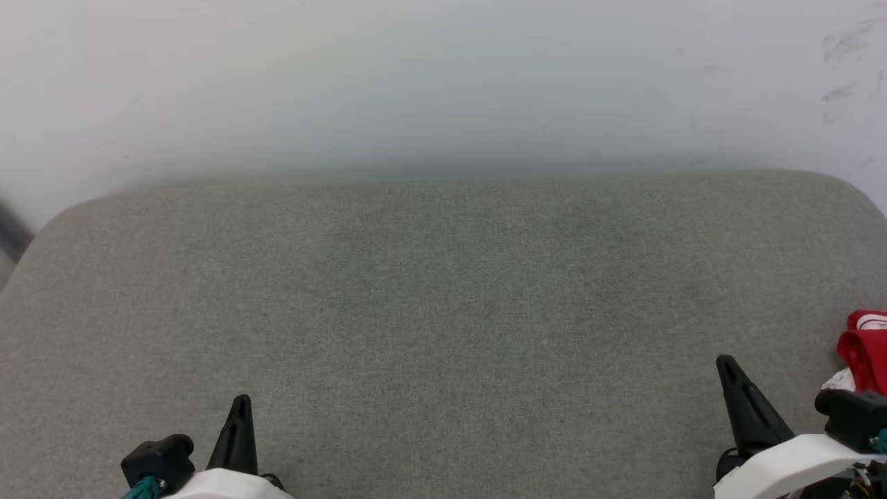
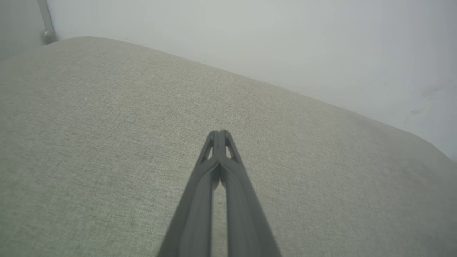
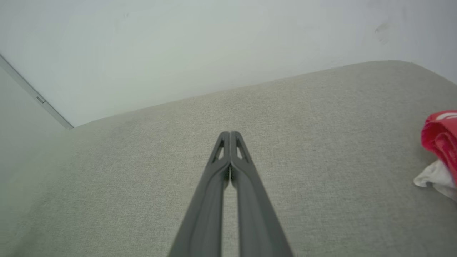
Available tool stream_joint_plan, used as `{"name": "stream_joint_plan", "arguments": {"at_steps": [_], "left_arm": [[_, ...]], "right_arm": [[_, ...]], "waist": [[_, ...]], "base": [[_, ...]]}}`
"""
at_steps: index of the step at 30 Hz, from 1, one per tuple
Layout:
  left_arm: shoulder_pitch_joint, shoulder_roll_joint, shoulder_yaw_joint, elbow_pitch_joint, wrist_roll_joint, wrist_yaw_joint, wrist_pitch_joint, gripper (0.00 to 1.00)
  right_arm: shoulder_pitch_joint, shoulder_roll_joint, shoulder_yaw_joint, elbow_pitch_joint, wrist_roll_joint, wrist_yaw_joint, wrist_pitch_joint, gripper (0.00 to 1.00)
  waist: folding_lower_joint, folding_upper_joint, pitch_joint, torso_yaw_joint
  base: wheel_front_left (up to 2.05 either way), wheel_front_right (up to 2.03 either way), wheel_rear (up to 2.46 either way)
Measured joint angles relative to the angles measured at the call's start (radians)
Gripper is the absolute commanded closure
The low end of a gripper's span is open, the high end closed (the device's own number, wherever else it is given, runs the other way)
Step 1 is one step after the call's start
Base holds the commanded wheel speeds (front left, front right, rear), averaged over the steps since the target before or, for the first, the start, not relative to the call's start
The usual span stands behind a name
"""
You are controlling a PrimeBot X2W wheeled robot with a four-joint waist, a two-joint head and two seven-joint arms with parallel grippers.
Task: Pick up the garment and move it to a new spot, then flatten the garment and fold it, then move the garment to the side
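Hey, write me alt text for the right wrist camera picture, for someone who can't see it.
The right gripper, its two dark fingers shut together and holding nothing, points across a grey fabric cushion toward a pale wall. A bunched red and white shirt lies on the cushion at the right edge, apart from the gripper.

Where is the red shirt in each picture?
Head view: the garment is bunched at the right edge, to the right of the right gripper.
Right wrist view: it lies at the right edge, apart from the right gripper.
Left wrist view: here I see the left gripper over the grey cushion.
Shared landmark: the grey cushion's far edge against the white wall.
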Motion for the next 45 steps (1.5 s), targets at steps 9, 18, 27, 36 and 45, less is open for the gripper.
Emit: {"name": "stream_joint_plan", "arguments": {"at_steps": [9, 18, 27, 36, 45], "left_arm": [[-0.018, -0.019, 0.035, 0.01, -0.132, -0.031, 0.042, 1.0], [-0.034, -0.035, 0.065, 0.017, -0.251, -0.061, 0.077, 1.0], [-0.049, -0.052, 0.094, 0.021, -0.359, -0.084, 0.11, 1.0], [-0.066, -0.065, 0.119, 0.027, -0.456, -0.11, 0.14, 1.0], [-0.083, -0.079, 0.145, 0.03, -0.545, -0.133, 0.166, 1.0]], "right_arm": [[-0.022, 0.007, -0.011, 0.028, 0.156, 0.0, 0.009, 1.0], [-0.044, 0.012, -0.021, 0.054, 0.294, 0.0, 0.017, 1.0], [-0.061, 0.017, -0.029, 0.079, 0.42, 0.0, 0.022, 1.0], [-0.08, 0.022, -0.037, 0.099, 0.536, 0.0, 0.031, 1.0], [-0.095, 0.027, -0.045, 0.119, 0.642, 0.0, 0.038, 1.0]], "waist": [[0.0, 0.0, 0.001, 0.001], [0.0, 0.0, 0.003, 0.002], [0.0, 0.0, 0.004, 0.004], [0.0, 0.0, 0.005, 0.005], [0.0, 0.0, 0.007, 0.006]], "base": [[0.0, 0.0, 0.0], [0.0, 0.0, 0.0], [0.0, 0.0, 0.0], [0.0, 0.0, 0.0], [0.0, 0.0, 0.0]]}}
